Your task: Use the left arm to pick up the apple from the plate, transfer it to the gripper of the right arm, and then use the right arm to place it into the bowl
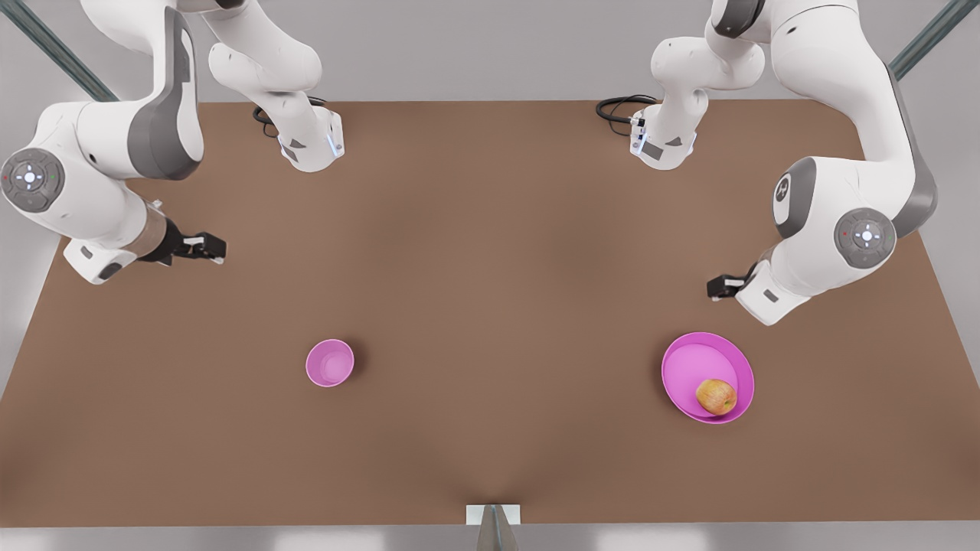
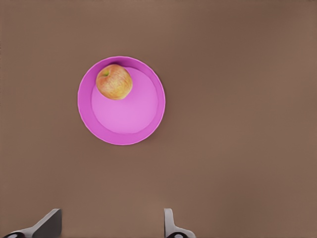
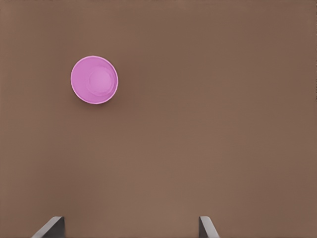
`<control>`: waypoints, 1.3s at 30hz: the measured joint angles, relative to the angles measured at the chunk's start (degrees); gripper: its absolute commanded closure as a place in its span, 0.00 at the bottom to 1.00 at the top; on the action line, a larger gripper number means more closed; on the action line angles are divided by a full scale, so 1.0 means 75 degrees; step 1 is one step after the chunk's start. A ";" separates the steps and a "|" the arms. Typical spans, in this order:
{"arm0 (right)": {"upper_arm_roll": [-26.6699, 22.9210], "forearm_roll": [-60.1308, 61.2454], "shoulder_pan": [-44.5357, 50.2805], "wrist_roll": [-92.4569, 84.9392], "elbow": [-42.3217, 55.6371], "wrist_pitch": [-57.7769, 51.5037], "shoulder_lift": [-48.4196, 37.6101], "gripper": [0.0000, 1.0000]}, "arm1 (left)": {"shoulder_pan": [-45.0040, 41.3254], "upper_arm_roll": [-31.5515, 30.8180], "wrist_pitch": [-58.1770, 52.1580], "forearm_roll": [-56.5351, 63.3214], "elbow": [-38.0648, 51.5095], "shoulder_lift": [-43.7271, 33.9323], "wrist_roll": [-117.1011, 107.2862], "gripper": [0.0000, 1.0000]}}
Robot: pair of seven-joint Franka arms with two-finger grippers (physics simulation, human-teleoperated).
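Observation:
The yellow-orange apple [image 1: 716,396] [image 2: 114,82] lies near the rim of the magenta plate [image 1: 689,366] [image 2: 130,116] on the front view's right. My left gripper [image 1: 723,287] [image 2: 109,229] hovers above the table behind the plate, open and holding nothing. The small pale pink bowl [image 1: 330,363] [image 3: 94,80] stands on the front view's left with nothing in it. Farther back and to the left of the bowl, my right gripper [image 1: 207,249] [image 3: 130,229] hangs high over the table, open, with nothing between its fingers.
Everything stands on a brown table [image 1: 490,306]. Both arm bases [image 1: 310,141] [image 1: 662,141] with black cables sit at the far edge. A small white bracket [image 1: 493,514] is mounted at the middle of the near edge. A wide stretch of bare tabletop separates bowl and plate.

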 measured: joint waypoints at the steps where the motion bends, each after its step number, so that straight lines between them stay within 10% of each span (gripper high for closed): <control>1: 0.0000 -0.0001 -0.0019 -0.0004 -0.0020 0.0055 0.0000 0.00 | -0.0002 0.0004 0.0054 0.0010 -0.0001 0.0002 -0.0033 0.00; 11: -0.0001 -0.0020 -0.0152 -0.0052 -0.0107 0.0324 0.0053 0.00 | 0.0587 0.0046 0.3462 -0.0084 -0.0136 0.3151 -0.0996 0.00; 39: 0.0000 -0.0090 -0.0261 -0.0181 -0.0506 0.0635 0.0065 0.00 | 0.0727 0.0288 0.6363 -0.0092 -0.1358 0.3408 -0.3712 0.00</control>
